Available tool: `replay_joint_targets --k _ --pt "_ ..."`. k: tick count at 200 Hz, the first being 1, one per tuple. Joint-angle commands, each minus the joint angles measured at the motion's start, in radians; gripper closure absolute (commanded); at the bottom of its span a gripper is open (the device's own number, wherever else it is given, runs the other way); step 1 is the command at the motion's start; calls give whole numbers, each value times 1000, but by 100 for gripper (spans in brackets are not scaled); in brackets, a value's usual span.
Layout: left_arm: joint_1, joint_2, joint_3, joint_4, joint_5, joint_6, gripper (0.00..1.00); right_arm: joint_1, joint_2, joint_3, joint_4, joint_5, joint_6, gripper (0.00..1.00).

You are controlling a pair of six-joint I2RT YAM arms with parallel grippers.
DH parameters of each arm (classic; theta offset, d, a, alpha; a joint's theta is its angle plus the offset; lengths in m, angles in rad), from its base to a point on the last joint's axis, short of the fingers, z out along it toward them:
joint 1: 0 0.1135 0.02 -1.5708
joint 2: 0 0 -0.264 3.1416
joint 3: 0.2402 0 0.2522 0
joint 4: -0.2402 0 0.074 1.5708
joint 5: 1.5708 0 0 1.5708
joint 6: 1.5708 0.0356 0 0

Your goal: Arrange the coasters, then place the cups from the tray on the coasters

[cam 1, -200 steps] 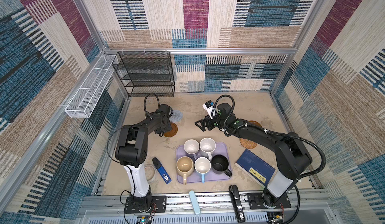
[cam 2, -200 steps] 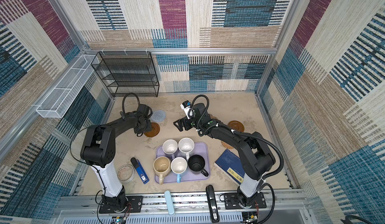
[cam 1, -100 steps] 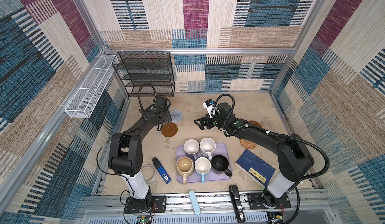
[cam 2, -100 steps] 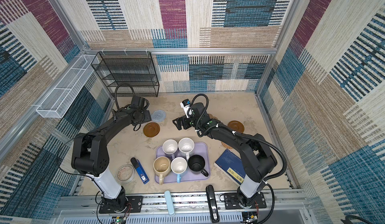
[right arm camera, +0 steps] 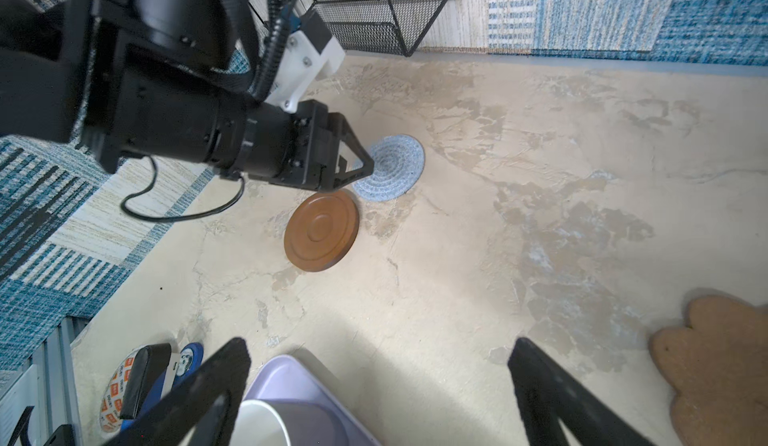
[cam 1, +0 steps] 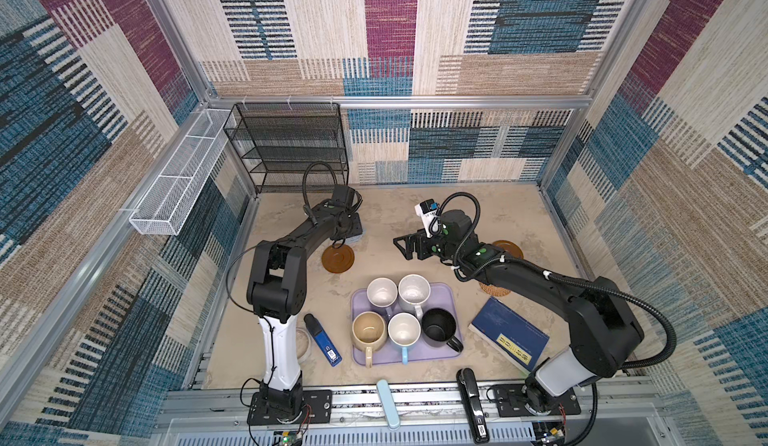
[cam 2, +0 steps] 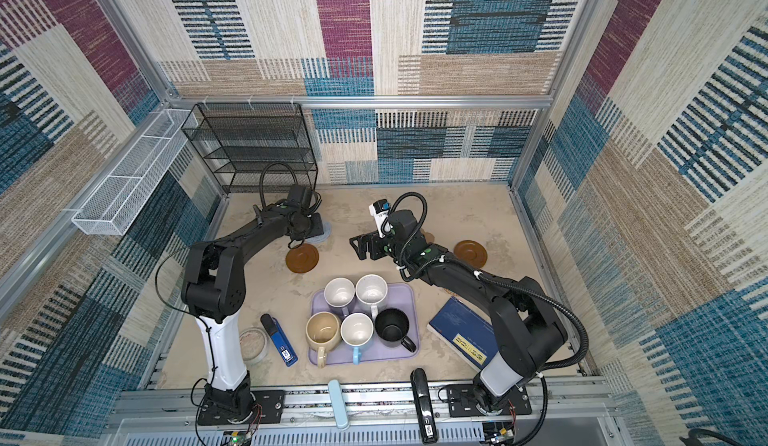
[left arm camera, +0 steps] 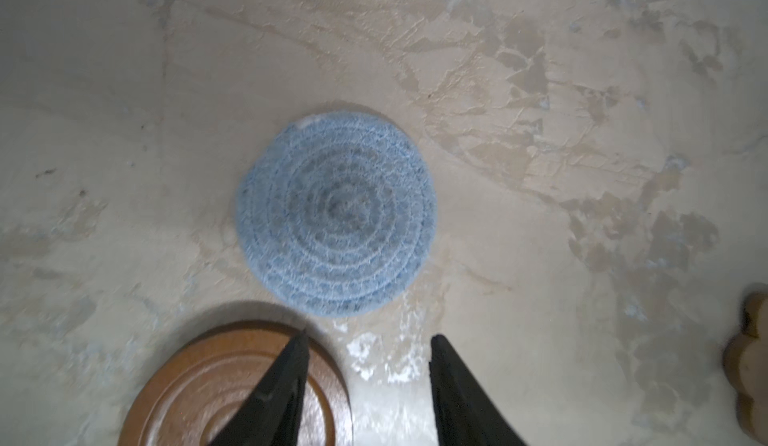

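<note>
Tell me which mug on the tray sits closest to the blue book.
The black mug, at the tray's edge nearest the book; it is the only dark mug there.

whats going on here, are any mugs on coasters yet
Not yet: all five mugs sit on the lavender tray. The left gripper, open and empty, hovers by the pale blue coaster and a brown wooden coaster. The right gripper, open too, holds nothing beyond the tray.
</note>
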Motion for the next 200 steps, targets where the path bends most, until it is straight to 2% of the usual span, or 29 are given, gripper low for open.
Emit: replay_joint_targets --k 1,39,81,115,140,173,200 --pt "-6 62 86 -38 -36 34 52 -5 -16 -13 43 31 -19 0" --pt "-16 156 200 -115 -53 37 52 -20 -48 -52 56 35 -21 0" --pt "-23 195 192 -125 1 14 52 -29 -62 -61 44 38 -23 0" --pt "-64 199 183 -128 36 35 52 -29 -78 -80 55 47 -18 0" --pt "-87 180 136 -135 6 25 55 -29 -88 -78 37 53 -19 0" --pt "-121 129 57 -119 29 9 56 -31 -107 -82 21 71 -24 0" --pt "-132 96 -17 -71 99 -23 59 -31 -111 -87 16 73 -20 0"
